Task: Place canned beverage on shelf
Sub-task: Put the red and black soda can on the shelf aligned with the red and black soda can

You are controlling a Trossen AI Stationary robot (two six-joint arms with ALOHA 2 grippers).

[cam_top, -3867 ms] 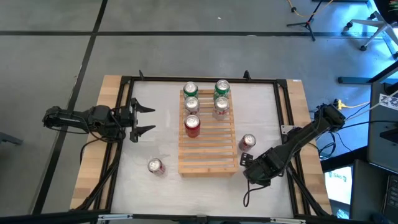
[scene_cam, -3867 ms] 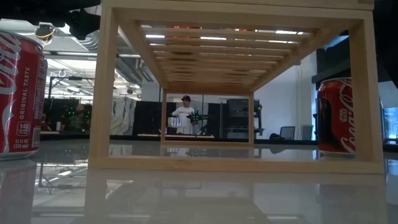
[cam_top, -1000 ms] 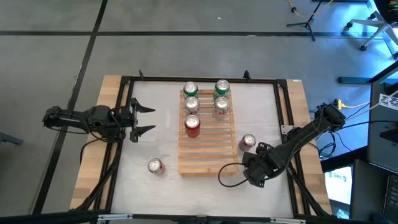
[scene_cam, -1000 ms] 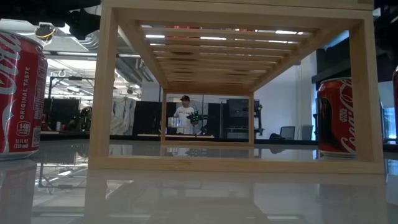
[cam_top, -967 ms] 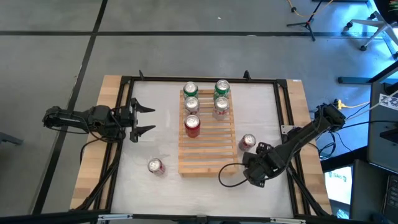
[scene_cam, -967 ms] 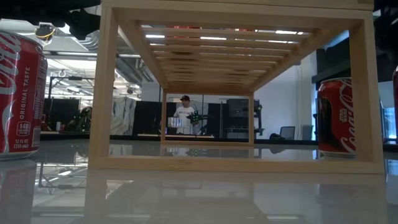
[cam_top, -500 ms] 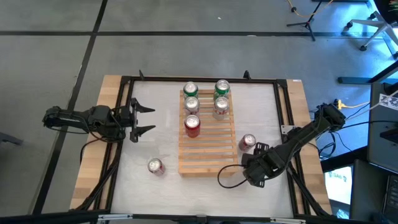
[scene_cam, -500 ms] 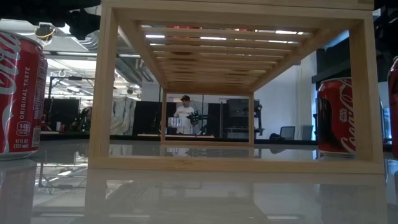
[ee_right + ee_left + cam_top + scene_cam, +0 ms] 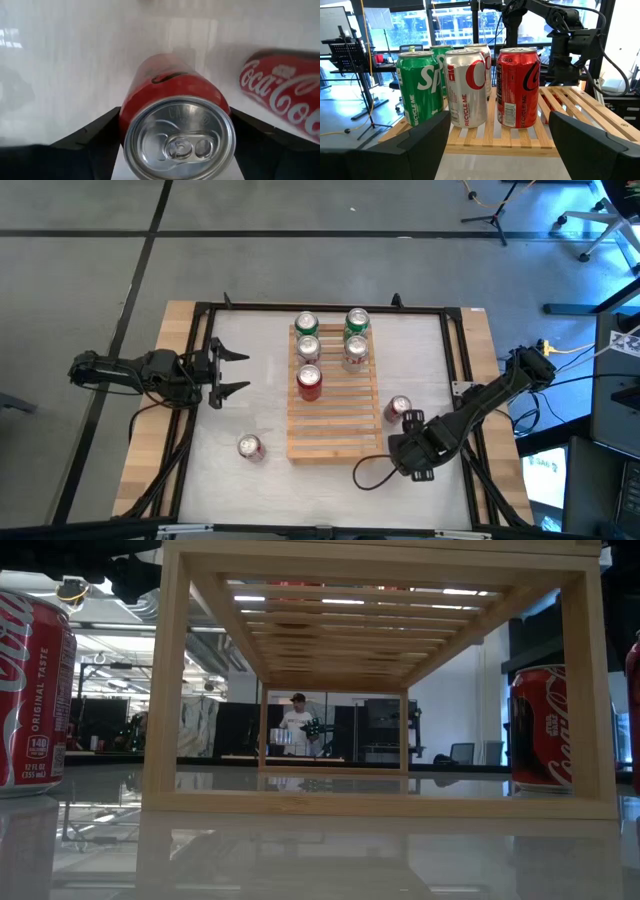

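Red can (image 9: 176,131) between right gripper (image 9: 412,448) fingers, gripped, just off shelf (image 9: 333,425) near-right corner. Shelf carries five cans: two green, two silver, one red. Two more red cans on tabletop (image 9: 250,390). Left gripper (image 9: 228,373) spread, empty.

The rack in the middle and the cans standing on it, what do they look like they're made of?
The rack looks like pale unpainted wood, perhaps bamboo: separate light slats with gaps between. The cans look like thin metal, probably aluminium: shiny silver tops and rims, with glossy printed red, silver and green sides.
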